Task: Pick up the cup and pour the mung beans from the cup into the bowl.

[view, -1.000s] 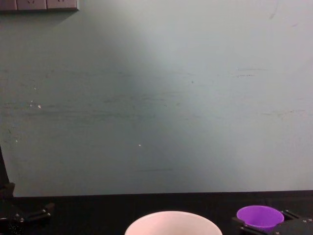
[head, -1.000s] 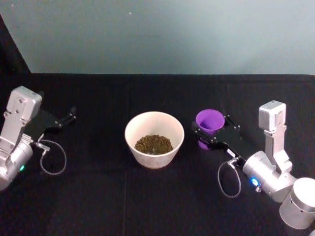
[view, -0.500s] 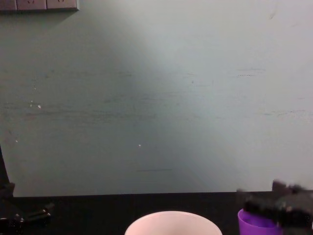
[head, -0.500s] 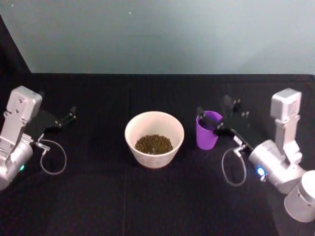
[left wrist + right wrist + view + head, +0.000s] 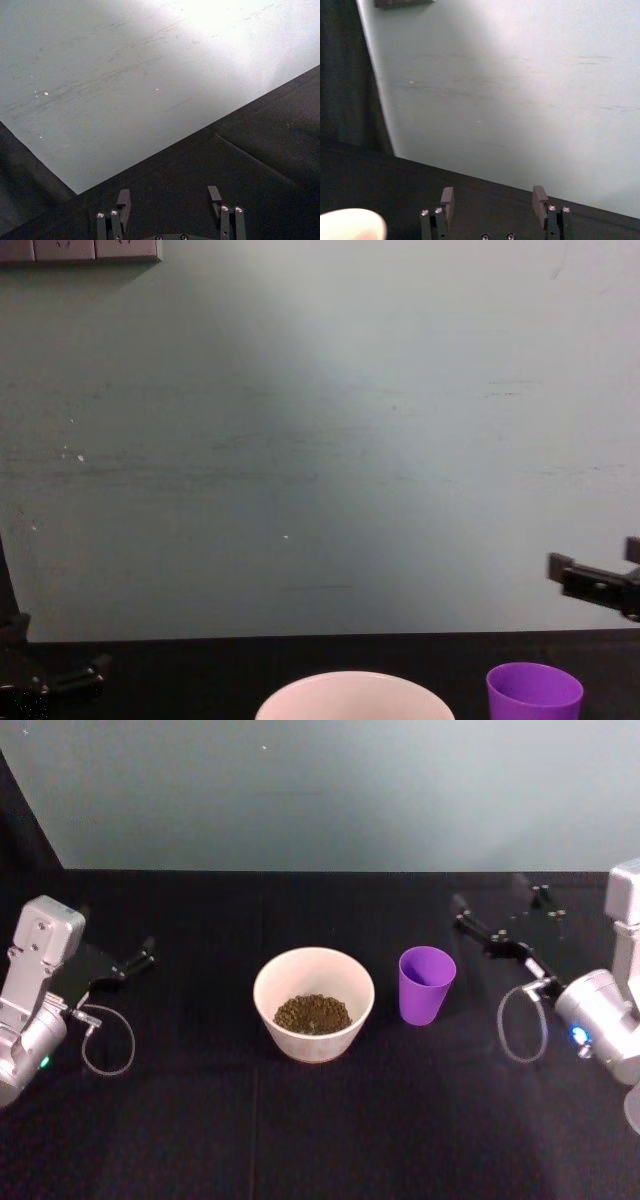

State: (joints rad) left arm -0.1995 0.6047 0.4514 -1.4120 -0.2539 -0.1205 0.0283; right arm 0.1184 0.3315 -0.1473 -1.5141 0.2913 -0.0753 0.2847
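The pale bowl stands mid-table with the mung beans heaped in its bottom. Just to its right the purple cup stands upright on the black cloth, free of any grip; I see no beans in it. My right gripper hovers open behind and to the right of the cup, well apart from it. Its wrist view shows the open right gripper with nothing between the fingers and the bowl at a corner. In the chest view, the cup sits below the right gripper. My left gripper is parked open at the far left.
A black cloth covers the table, with a pale green wall behind it. A wire loop hangs by the left arm and another loop by the right arm. The bowl's rim shows low in the chest view.
The right gripper set the cup down upright on the cloth, opened, and pulled away up and to the right. The left arm has not moved.
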